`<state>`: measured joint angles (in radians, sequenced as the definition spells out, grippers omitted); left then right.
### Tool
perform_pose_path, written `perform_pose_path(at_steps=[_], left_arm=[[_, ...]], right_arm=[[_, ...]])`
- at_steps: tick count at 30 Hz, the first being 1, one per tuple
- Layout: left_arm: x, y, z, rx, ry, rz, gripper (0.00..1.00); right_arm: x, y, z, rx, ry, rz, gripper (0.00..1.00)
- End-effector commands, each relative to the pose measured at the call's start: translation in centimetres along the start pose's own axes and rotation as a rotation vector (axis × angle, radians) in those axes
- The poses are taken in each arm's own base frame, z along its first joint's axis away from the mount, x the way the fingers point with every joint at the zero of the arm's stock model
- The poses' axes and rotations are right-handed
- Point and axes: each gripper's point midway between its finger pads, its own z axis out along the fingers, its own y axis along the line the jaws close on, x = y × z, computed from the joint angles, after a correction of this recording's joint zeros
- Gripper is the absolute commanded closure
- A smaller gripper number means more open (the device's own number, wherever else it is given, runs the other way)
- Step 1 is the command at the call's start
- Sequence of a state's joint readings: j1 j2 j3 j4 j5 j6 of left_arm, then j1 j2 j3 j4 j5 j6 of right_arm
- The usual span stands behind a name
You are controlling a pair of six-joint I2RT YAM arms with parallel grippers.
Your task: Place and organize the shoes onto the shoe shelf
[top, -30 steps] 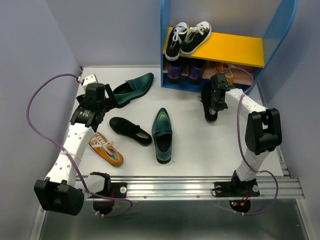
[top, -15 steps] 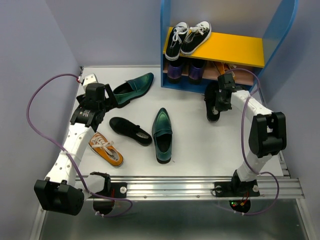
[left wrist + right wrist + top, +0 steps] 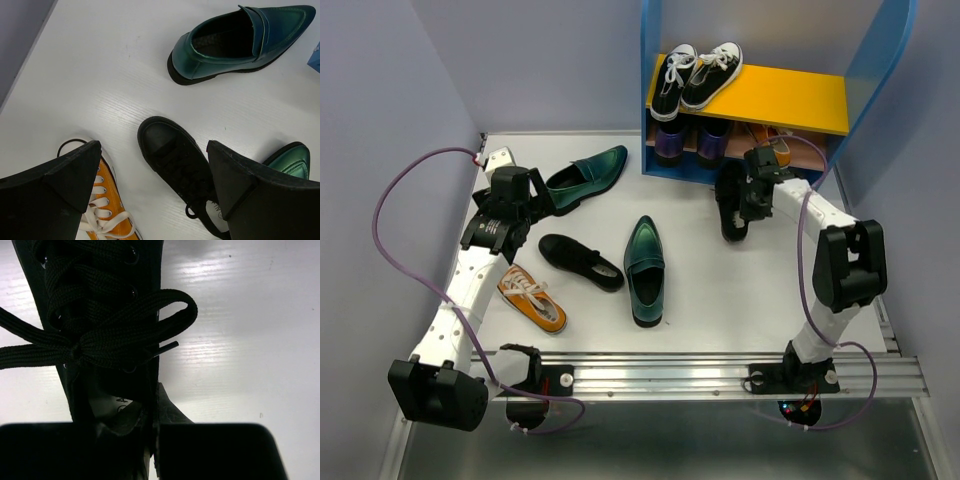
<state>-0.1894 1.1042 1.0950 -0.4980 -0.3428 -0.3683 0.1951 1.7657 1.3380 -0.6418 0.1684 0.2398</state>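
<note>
The shoe shelf (image 3: 790, 100) stands at the back right, with an orange sneaker (image 3: 772, 146) on its lower board. My right gripper (image 3: 748, 195) is shut on the heel collar of a black low shoe (image 3: 729, 205), held just in front of the shelf; the wrist view shows its laces (image 3: 100, 305) and my gripper (image 3: 155, 450). My left gripper (image 3: 505, 215) is open and empty above the left of the table. Below it (image 3: 155, 172) lie a second black shoe (image 3: 180, 165), an orange sneaker (image 3: 102, 212) and a green loafer (image 3: 240, 42). Another green loafer (image 3: 644, 268) lies mid-table.
Black sneakers with white laces (image 3: 695, 75) sit on the left of the yellow upper board. Purple shoes (image 3: 690, 140) stand on the left of the lower board. Blue shelf sides (image 3: 647, 90) and grey walls enclose the table.
My right gripper has swung the black shoe slightly right, then back left, staying in front of the shelf. The left arm has not moved.
</note>
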Motion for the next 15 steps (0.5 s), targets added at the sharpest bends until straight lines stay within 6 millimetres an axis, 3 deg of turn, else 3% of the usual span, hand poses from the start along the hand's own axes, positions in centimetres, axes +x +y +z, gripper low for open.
perform_pose_path(at_steps=[1, 8, 15], left_arm=[[-2.1, -0.1, -1.2, 0.008, -0.064, -0.023, 0.01], [-2.6, 0.1, -1.6, -0.002, -0.074, -0.024, 0.01], [-2.6, 0.5, -1.7, -0.017, -0.076, -0.015, 0.01]], right_arm=[[-5.4, 3.5, -1.2, -0.082, -0.164, 0.024, 0.99], [-7.1, 3.9, 0.2, -0.050, -0.176, 0.089, 0.99], [-8.9, 4.9, 0.1, -0.087, -0.201, 0.091, 0.99]])
